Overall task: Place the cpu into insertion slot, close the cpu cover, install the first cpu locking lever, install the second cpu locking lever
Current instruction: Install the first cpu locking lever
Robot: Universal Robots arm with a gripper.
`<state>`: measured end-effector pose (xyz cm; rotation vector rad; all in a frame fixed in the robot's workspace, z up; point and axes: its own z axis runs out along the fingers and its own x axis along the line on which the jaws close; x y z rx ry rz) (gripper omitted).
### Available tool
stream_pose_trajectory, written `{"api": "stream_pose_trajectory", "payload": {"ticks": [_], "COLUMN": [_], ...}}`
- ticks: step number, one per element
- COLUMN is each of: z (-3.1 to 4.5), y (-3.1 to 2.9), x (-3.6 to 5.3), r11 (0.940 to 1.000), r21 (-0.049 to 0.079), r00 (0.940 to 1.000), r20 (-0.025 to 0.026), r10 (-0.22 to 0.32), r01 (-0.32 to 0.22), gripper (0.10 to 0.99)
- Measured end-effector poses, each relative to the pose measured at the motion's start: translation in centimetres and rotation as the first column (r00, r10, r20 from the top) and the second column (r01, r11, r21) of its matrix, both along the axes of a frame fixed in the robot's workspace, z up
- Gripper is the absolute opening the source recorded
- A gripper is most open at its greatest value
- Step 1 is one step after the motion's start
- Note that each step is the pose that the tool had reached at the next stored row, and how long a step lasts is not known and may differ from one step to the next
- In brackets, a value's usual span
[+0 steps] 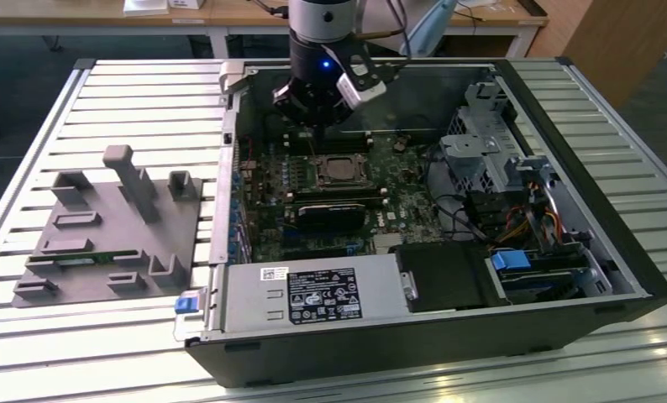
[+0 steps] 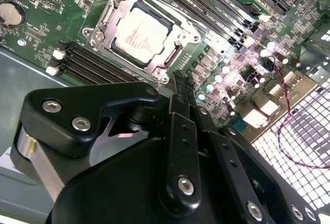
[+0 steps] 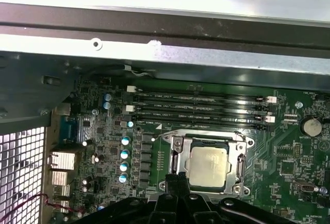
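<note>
Sitting just beyond jaws (socketed): cpu (image 2: 142, 34)

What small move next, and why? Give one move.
Probably lower the hand toward the insertion slot, to bear on a locking lever beside it. The cpu already sits in the slot, the cpu cover lies flat around it, and the hand hangs just above, shut and empty. Whether either lever is latched I cannot tell.

I see the small flat silver-grey square chip (image 2: 142, 33) lying flat in the square silver-edged slot (image 2: 97, 37). The thin silver metal frame plate (image 3: 177, 159) lies down around it.
</note>
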<state>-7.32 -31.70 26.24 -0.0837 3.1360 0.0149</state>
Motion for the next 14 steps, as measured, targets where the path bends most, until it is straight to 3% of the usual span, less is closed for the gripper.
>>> {"api": "stream_pose_trajectory", "payload": {"ticks": [14], "z": [0.0], "y": [0.0], "x": [-0.95], "r11": [1.0], "r21": [0.0], "r00": [1.0], "r20": [0.0], "r10": [0.0], "r01": [0.0], "gripper": [0.106]}}
